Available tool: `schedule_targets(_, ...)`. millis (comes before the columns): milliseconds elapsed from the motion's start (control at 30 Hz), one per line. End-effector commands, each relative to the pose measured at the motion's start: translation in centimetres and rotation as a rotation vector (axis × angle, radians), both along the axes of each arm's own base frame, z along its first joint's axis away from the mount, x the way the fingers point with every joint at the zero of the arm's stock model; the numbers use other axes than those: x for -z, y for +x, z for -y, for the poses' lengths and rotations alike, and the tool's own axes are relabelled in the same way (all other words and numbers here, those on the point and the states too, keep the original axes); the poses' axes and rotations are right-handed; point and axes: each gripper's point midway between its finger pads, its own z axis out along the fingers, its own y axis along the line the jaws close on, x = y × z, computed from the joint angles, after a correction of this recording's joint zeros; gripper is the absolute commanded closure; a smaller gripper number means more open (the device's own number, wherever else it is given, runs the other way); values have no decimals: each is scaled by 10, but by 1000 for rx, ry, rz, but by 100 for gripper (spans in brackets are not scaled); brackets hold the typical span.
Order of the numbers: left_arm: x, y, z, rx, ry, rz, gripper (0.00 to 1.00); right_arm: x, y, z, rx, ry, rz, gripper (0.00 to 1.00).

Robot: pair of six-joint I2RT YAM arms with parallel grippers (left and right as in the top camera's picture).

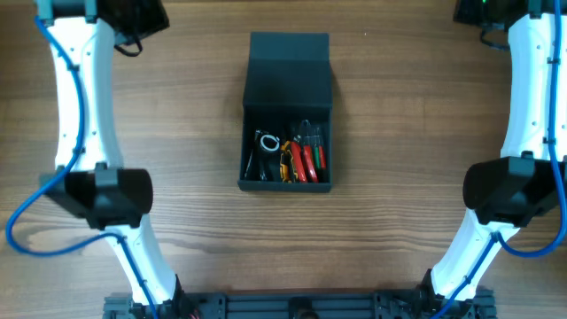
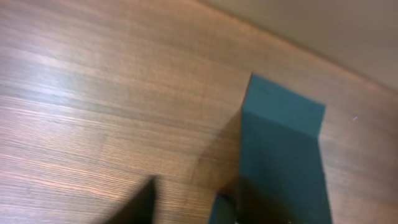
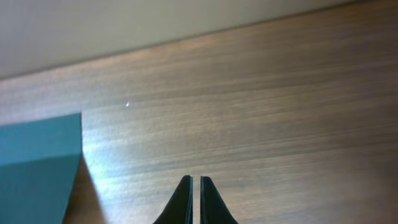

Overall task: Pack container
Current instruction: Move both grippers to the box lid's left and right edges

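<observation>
The dark teal container (image 1: 286, 182) stands in the middle of the table. Its flap lid (image 1: 289, 71) is open and leans toward the far side. Inside lie red-handled pliers (image 1: 310, 159), a yellow and black tool (image 1: 285, 164) and a white ring (image 1: 267, 142). My left gripper (image 2: 193, 208) is open and empty over bare wood, left of the lid (image 2: 283, 143). In the overhead view it is at the far left (image 1: 133, 22). My right gripper (image 3: 196, 186) is shut and empty, well right of the lid (image 3: 37, 162), at the far right (image 1: 478, 11).
Wooden table (image 1: 399, 106) all round the container. Both white arms with blue cables rise from the front edge, left (image 1: 97, 190) and right (image 1: 509, 190). A pale wall runs behind the table's far edge (image 3: 155, 25).
</observation>
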Motion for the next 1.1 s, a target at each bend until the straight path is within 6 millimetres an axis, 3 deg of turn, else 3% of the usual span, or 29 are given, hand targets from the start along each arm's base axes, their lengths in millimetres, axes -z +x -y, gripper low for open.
schedule_targets(0,60,3,17,74,-11,-132,96,34,-8,-18,-97,43,-75,96)
schedule_targets(100,111,-1,43,272,-69,-197,96,93,-29,-39,-199,81,-216,96)
schedule_targets(233,140,-14,86,521,-325,-150,96,141,-48,-89,-425,208,-267,96)
schedule_targets(300,161,-30,94,564,-425,-171,96,148,-59,-113,-529,293,-273,96)
schedule_targets(400,184,-48,101,577,-544,-186,96,153,-66,-127,-548,358,-293,96)
schedule_targets(600,207,-63,112,588,-649,-174,96,150,-66,-143,-523,493,-297,96)
schedule_targets(867,211,-49,114,555,-672,-140,96,201,-76,-166,-496,600,-438,96)
schedule_targets(1067,238,-54,114,523,-698,-205,96,214,-85,-191,-522,616,-492,96)
